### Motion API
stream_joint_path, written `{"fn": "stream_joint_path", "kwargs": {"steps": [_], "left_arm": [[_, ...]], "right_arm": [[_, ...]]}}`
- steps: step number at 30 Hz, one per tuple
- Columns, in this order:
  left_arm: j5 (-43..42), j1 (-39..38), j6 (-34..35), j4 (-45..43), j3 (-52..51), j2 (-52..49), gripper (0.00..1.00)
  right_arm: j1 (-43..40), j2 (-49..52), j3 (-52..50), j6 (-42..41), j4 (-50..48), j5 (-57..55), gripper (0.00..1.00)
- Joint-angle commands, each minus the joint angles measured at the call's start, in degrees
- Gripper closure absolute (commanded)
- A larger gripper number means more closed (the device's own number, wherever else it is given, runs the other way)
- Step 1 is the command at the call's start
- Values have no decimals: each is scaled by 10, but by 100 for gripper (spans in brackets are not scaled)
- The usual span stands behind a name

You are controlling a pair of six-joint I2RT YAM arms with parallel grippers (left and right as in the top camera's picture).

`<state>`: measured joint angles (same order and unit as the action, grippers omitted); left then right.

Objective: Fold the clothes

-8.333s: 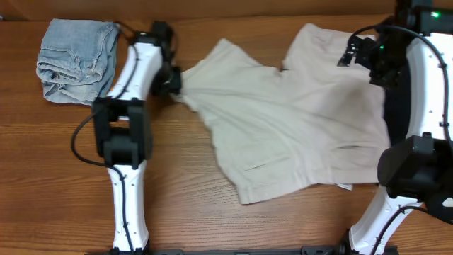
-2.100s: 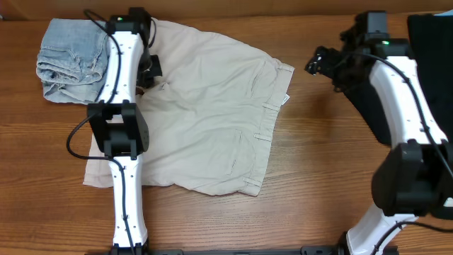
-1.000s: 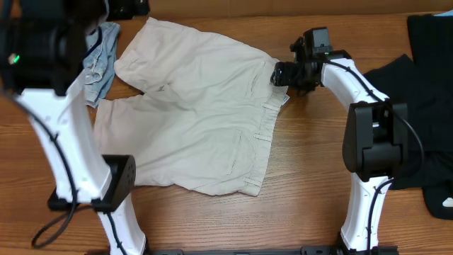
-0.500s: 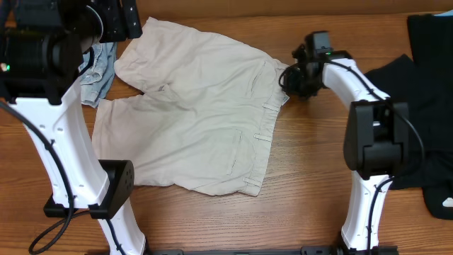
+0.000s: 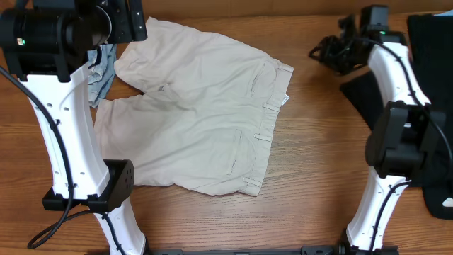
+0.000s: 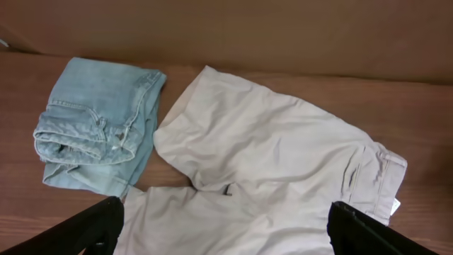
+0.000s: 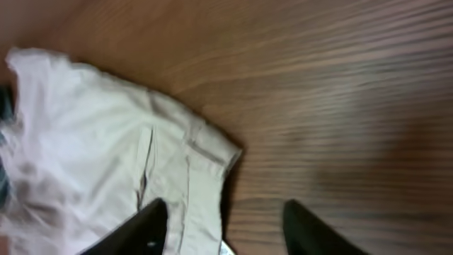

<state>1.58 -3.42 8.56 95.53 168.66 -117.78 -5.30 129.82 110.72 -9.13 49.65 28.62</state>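
Note:
Beige shorts [image 5: 198, 120] lie spread out flat on the wooden table, waistband toward the right. My left gripper [image 6: 223, 218] hangs high above them, jaws wide open with nothing held; its arm [image 5: 64, 106] fills the overhead view's left side. The left wrist view looks down on the shorts [image 6: 276, 156]. My right gripper [image 5: 323, 51] is in the air to the right of the waistband corner, apart from the cloth. In the right wrist view its fingers [image 7: 152, 223] stand spread with nothing between them, the waistband [image 7: 202, 159] below.
A folded pair of light-blue jeans [image 6: 95, 124] lies at the back left, partly hidden by the left arm in the overhead view [image 5: 104, 60]. Black garments [image 5: 432, 78] are piled at the right edge. Bare wood [image 5: 318, 156] lies between the shorts and the right arm.
My right gripper closed at the waistband corner, then opened and pulled away to the right and toward the back. The shorts stayed in place. The left arm rose.

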Motion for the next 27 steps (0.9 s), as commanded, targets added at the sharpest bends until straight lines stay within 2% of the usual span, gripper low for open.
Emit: {"fn": "stream_joint_path", "kwargs": {"steps": [1, 6, 17, 22, 27], "left_arm": [[3, -4, -11, -7, -3, 0, 6], [3, -4, -10, -7, -5, 0, 6], [3, -4, -10, -4, -5, 0, 5], [3, -4, -8, -4, -5, 0, 5], [-1, -4, -6, -7, -6, 0, 5]], "right_arm": [[53, 3, -24, 4, -7, -14, 38], [98, 31, -35, -4, -17, -76, 37], [126, 62, -35, -118, 0, -239, 41], [126, 65, -35, -122, -7, -217, 42], [136, 66, -35, -122, -24, -147, 74]]}}
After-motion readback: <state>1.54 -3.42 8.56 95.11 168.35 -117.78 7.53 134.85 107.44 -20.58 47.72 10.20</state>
